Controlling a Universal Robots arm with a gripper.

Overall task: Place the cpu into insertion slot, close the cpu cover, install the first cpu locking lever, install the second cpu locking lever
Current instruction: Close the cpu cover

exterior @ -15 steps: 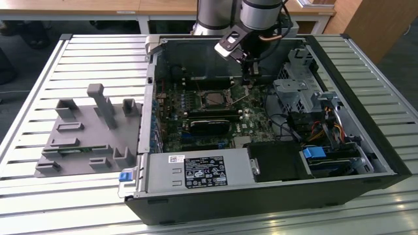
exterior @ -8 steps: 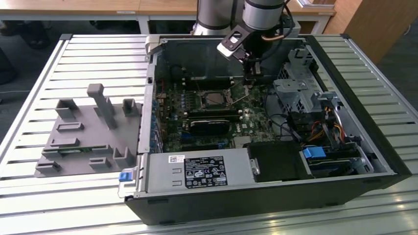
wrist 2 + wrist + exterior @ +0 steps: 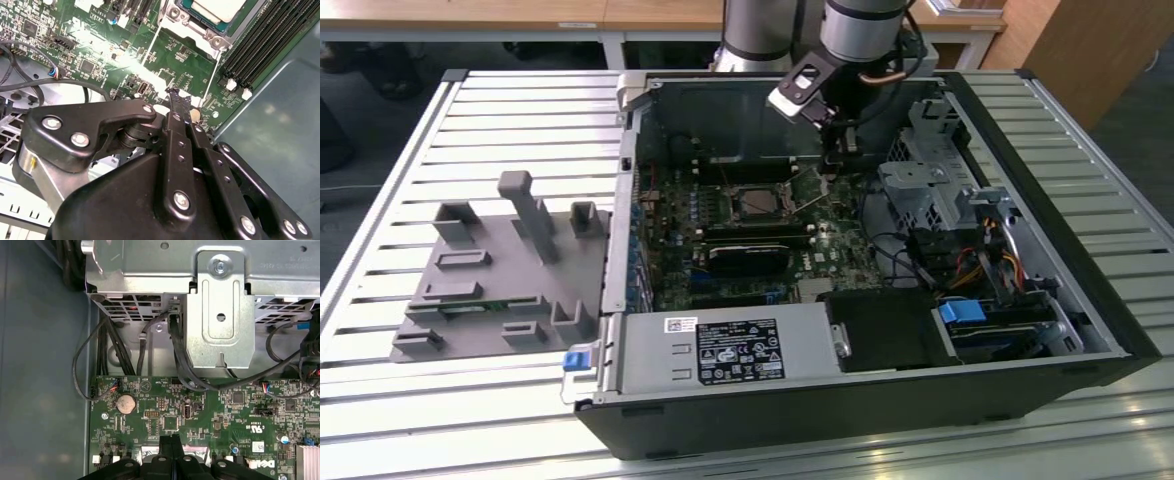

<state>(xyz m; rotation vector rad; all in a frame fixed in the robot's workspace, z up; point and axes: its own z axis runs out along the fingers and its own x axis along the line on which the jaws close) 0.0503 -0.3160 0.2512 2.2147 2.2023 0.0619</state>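
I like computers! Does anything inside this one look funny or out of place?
Yes. Two thin silver levers beside the cpu cover stick out loose, not clipped down flat. The claw, shut, hovers close to them.

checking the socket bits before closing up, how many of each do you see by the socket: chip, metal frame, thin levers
chip: 1
metal frame: 1
thin levers: 2
total: 4

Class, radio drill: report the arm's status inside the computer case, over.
Pincer shut, empty, above motherboard. Cpu seated, cpu cover looks down over it. Cables nearby, none in the way.
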